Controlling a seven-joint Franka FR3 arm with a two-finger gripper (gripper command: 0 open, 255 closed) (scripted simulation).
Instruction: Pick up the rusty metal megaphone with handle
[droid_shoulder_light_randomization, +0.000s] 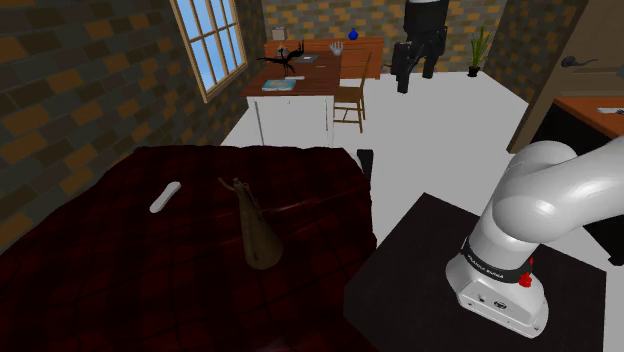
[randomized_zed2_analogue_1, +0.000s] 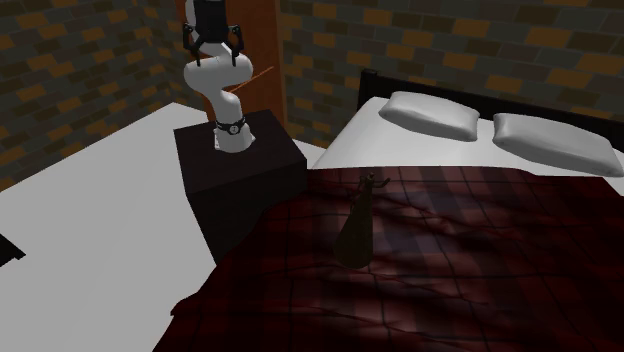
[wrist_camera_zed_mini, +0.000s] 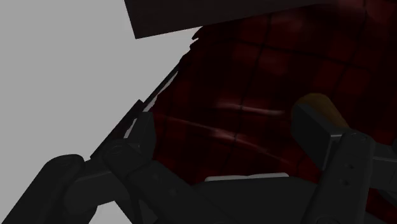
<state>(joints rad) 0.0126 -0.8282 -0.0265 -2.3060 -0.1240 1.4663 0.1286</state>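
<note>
Rusty brown cone-shaped metal megaphone (droid_shoulder_light_randomization: 259, 236) stands upright on dark red plaid bedspread (droid_shoulder_light_randomization: 120, 260), about middle of bed, wide mouth down. Black two-finger gripper (droid_shoulder_light_randomization: 416, 68) hangs high, well apart from it. Fingers (wrist_camera_zed_mini: 127, 153) spread wide, holding nothing. By my judgement nothing done yet: approach, clasp and lift all left.

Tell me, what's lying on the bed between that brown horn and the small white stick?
Nothing but the dark red checked blanket; in the shoulder view the stretch between the horn and the white stick is bare.
</note>
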